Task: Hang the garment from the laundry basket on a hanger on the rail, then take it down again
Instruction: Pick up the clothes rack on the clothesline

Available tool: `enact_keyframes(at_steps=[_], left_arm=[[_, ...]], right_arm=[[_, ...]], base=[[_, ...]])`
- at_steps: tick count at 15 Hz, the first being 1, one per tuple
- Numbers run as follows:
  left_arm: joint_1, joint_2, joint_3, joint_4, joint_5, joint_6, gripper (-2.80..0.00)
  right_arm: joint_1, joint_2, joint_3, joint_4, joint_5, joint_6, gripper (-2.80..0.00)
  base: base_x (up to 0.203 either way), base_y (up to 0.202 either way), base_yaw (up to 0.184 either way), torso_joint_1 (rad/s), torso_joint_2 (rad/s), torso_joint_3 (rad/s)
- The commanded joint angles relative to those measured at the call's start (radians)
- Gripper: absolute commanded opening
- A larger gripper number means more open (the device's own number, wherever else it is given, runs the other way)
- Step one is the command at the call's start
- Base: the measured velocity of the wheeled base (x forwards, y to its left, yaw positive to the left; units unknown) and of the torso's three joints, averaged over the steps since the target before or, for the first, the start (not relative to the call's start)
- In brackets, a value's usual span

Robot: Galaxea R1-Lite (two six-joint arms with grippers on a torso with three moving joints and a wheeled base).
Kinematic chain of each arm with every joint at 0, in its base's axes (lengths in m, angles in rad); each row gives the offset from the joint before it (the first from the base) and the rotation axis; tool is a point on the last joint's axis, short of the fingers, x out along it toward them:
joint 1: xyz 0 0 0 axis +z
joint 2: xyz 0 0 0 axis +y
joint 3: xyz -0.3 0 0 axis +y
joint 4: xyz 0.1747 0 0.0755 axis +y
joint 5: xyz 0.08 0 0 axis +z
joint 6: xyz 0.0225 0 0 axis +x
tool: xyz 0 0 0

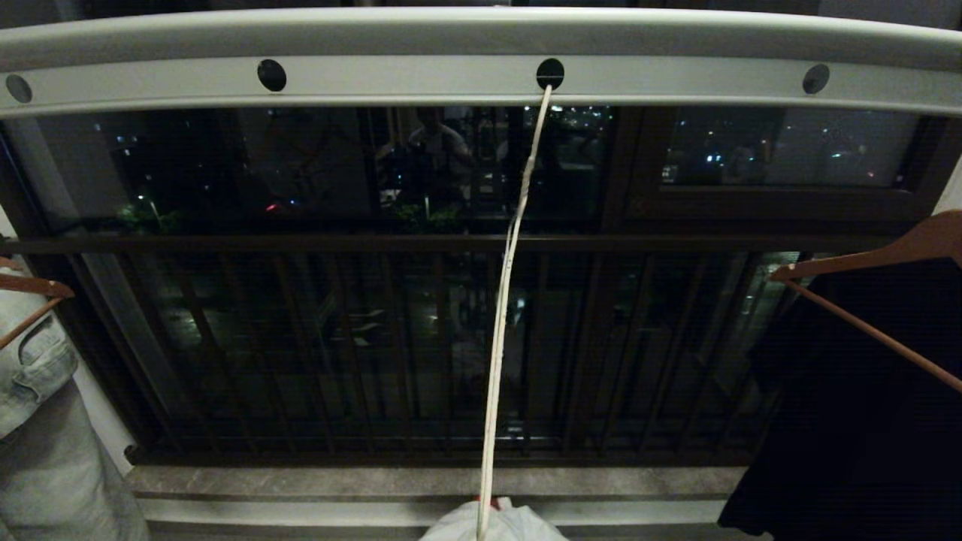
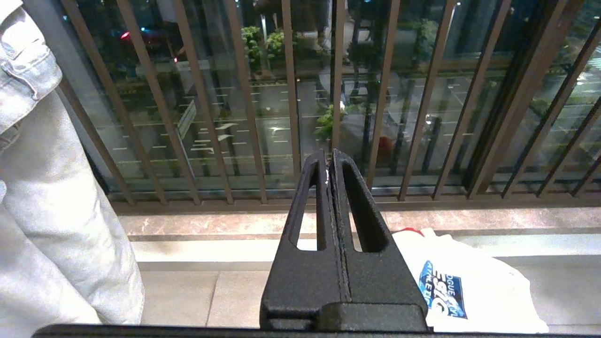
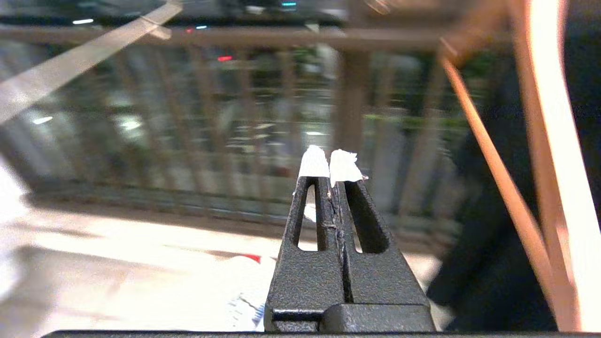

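Observation:
The rail runs across the top of the head view. The hanger hangs edge-on from one of its round holes, and nothing is on it. Below it lies the garment, a heaped white T-shirt with a blue print. The laundry basket is out of view. My left gripper is shut and empty, low down and left of the T-shirt. My right gripper, with white tape on its tips, is shut and empty in front of the balcony bars. The T-shirt shows blurred below it. Neither gripper shows in the head view.
A pale denim garment hangs on a brown wooden hanger at the left. A black garment on another wooden hanger hangs at the right, close beside my right gripper. Dark balcony bars and a stone sill lie ahead.

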Motion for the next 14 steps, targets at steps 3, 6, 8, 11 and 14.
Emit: enact_keyframes(at_steps=[3, 6, 8, 11, 14], left_arm=[[0.0, 0.0, 0.0, 0.0, 0.0, 0.0, -2.8], [0.0, 0.0, 0.0, 0.0, 0.0, 0.0, -2.8], [0.0, 0.0, 0.0, 0.0, 0.0, 0.0, -2.8], [0.0, 0.0, 0.0, 0.0, 0.0, 0.0, -2.8], [0.0, 0.0, 0.0, 0.0, 0.0, 0.0, -2.8]], right_arm=[[0.007, 0.376, -0.276, 0.005, 0.106, 0.008, -2.8], [0.055, 0.541, -0.443, 0.009, 0.126, 0.029, -2.8], [0.124, 0.611, -0.512, 0.009, 0.129, 0.04, -2.8], [0.292, 0.683, -0.545, -0.006, 0.128, 0.053, -2.8], [0.408, 0.773, -0.562, -0.084, 0.126, 0.14, -2.8]], base=[[0.0, 0.0, 0.0, 0.0, 0.0, 0.0], [0.0, 0.0, 0.0, 0.0, 0.0, 0.0], [0.0, 0.0, 0.0, 0.0, 0.0, 0.0], [0.0, 0.0, 0.0, 0.0, 0.0, 0.0], [0.0, 0.0, 0.0, 0.0, 0.0, 0.0]])
